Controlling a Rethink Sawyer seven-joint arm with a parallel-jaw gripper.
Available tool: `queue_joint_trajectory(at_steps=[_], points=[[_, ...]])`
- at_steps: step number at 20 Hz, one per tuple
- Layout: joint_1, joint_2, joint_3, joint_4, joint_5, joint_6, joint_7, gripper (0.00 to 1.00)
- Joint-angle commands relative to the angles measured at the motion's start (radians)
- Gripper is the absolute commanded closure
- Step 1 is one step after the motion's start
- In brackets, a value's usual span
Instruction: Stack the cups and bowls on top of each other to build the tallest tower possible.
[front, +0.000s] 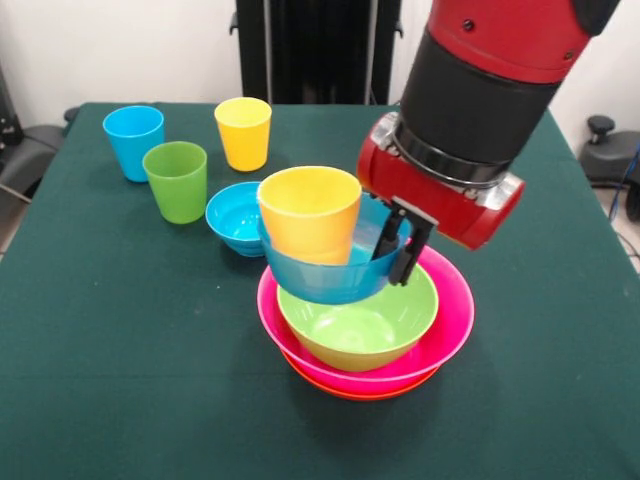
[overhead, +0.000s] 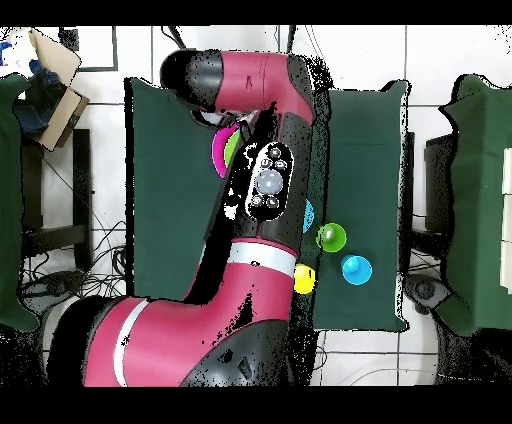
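The tool (front: 398, 243) pinches the rim of a blue bowl (front: 325, 275) carrying a yellow-orange cup (front: 310, 212), tilted over the lime bowl (front: 360, 325) nested in pink and orange bowls. Three cups and another blue bowl (front: 236, 217) wait on the desk (front: 120, 350).

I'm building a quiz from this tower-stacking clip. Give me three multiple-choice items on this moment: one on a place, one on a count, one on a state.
1. Where does the lime green bowl sit?
A. alone on the cloth
B. inside the pink bowl
C. upside down on a cup

2. How many cups stand apart on the table at the back left?
A. one
B. three
C. five

3. The blue bowl carrying the yellow-orange cup is:
A. flat on the table
B. tilted, at the gripper
C. under the pink bowl

Answers: 1 B, it nests there. 2 B, light blue cup, green cup, yellow cup. 3 B, its rim slants beside the fingers.
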Motion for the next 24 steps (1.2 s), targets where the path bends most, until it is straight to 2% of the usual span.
queue_joint_trajectory(at_steps=[1,14,24], points=[[-0.013,-0.023,0.141,0.159,-0.093,-0.048,-0.310,1.00],[-0.020,0.003,0.212,0.125,-0.116,-0.062,-0.267,1.00],[-0.022,-0.010,0.215,0.172,-0.153,-0.106,-0.257,1.00]])
